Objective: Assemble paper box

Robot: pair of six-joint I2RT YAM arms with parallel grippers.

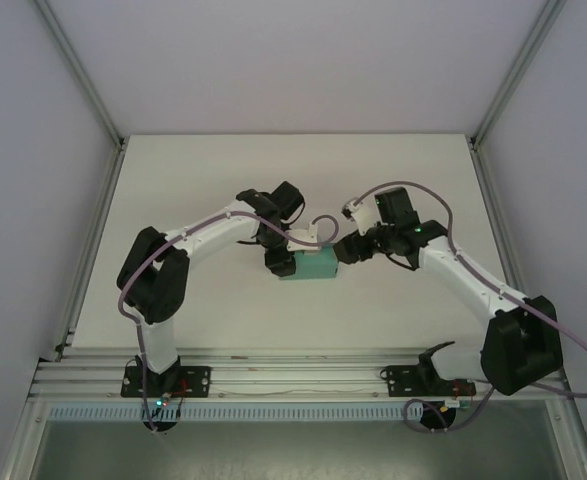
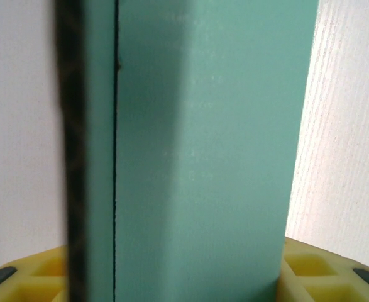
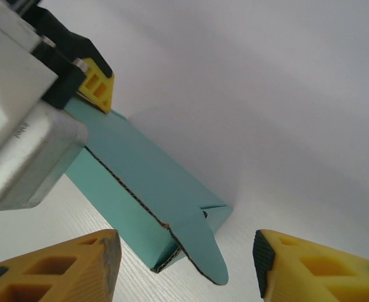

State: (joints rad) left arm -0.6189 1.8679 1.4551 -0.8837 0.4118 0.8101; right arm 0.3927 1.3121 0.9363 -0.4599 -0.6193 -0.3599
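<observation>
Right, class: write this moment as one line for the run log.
left pincer: shut on box | right pincer: open, straddling end flap | box: held above table, end flap sticking out

The table (image 1: 173, 200) is white and flat. The green paper box (image 1: 313, 266) is held above it near the middle, long and folded, with one flap sticking out.

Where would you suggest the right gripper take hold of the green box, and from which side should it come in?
I would pinch the rounded flap sticking out of the box's open end, coming straight in from that end. It is thin, juts free toward the right gripper, and lines up with the gap between its open fingers, while the left gripper steadies the far end.
</observation>
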